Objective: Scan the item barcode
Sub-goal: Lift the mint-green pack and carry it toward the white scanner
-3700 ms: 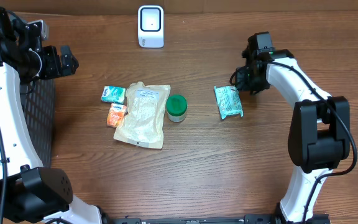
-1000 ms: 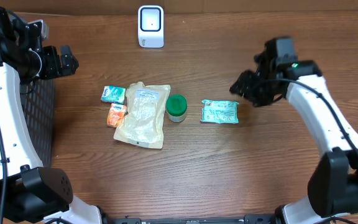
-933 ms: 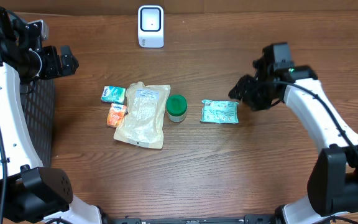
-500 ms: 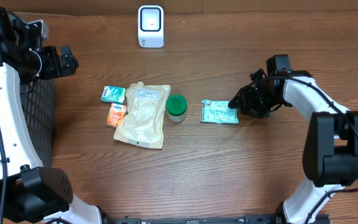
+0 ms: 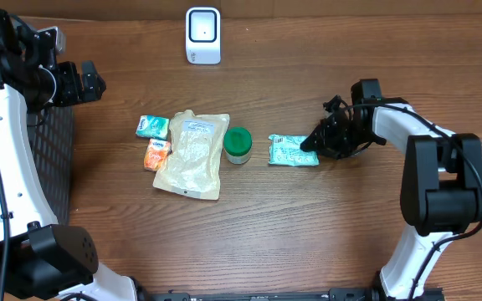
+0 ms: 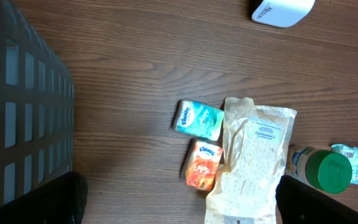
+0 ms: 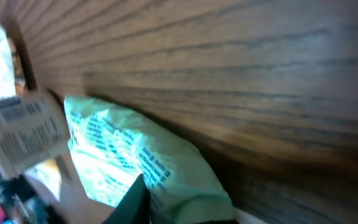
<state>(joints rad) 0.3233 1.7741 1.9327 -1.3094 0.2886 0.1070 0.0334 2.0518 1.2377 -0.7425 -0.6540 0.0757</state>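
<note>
A light green packet [image 5: 289,150] with printed text lies flat on the wooden table, right of a green-lidded jar [image 5: 238,144]. My right gripper [image 5: 310,143] is low at the packet's right edge and shut on it. In the right wrist view the green packet [image 7: 135,155] fills the lower left, with a dark fingertip [image 7: 135,200] pressed against it at my right gripper [image 7: 166,208]. The white scanner [image 5: 202,35] stands at the back centre. My left gripper [image 5: 78,81] hovers open at the far left, away from everything; the left wrist view shows my left gripper [image 6: 179,205] spread wide.
A beige pouch [image 5: 192,155], a teal tissue pack [image 5: 152,126] and an orange pack [image 5: 156,154] lie left of the jar. A black mesh basket [image 5: 53,167] sits at the left edge. Bare wood lies between the packet and the scanner.
My right gripper came down and leftward to the packet's right edge and closed on it. The packet shifted slightly left. The left arm has not moved.
</note>
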